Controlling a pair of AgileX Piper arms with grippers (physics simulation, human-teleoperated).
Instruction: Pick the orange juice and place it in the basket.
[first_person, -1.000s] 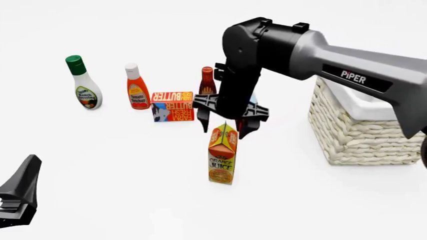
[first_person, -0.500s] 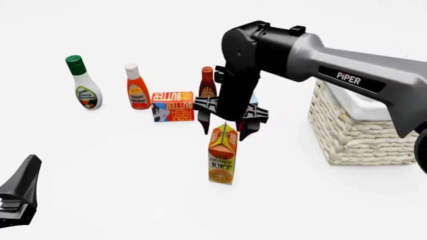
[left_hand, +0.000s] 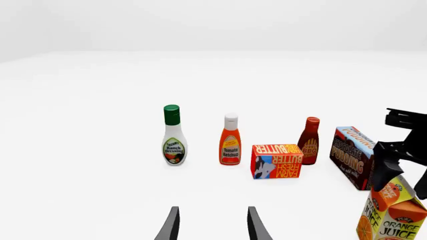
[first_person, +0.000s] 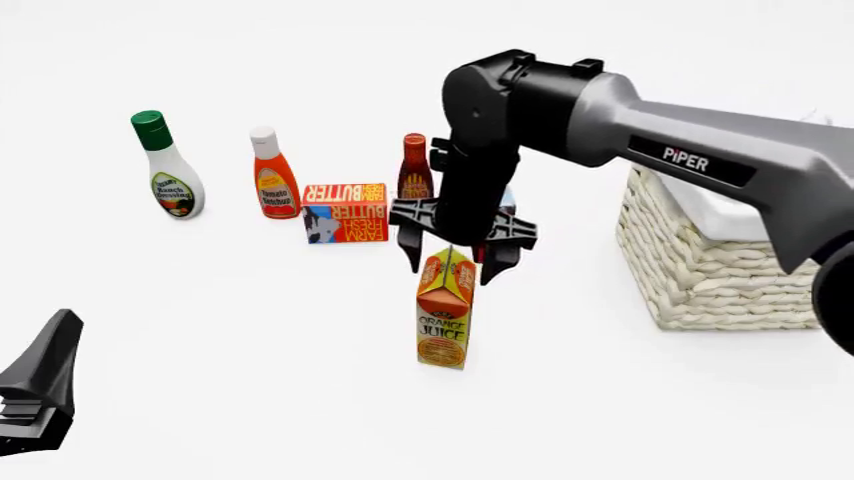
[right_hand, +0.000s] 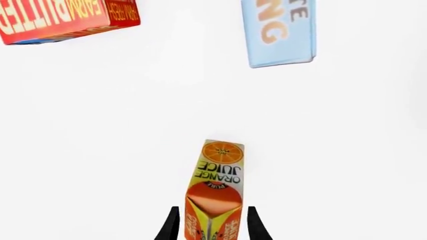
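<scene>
The orange juice (first_person: 445, 315) stands upright near the table's middle, an orange-and-yellow gable-top carton. My right gripper (first_person: 458, 262) points straight down over it, open, one finger on either side of the gable top. In the right wrist view the carton (right_hand: 220, 170) has its peak between the fingers (right_hand: 172, 224), with a small gap on each side. The basket (first_person: 707, 270), cream wicker with a white cloth rim, sits to the right, partly behind the right arm. My left gripper (first_person: 40, 390) rests low at the front left, open and empty (left_hand: 213, 227). The left wrist view catches the carton (left_hand: 393, 215) at its edge.
Behind the carton stands a row: ranch dressing bottle (first_person: 167, 165), ketchup bottle (first_person: 275, 175), red butter box (first_person: 344, 210) and a dark sauce bottle (first_person: 415, 165). The chocolate pudding box (left_hand: 353, 157) sits behind the right gripper, mostly hidden in the front view.
My right gripper has sunk slightly, so its fingers now reach a little lower around the carton's top. The carton and the left arm have not moved.
</scene>
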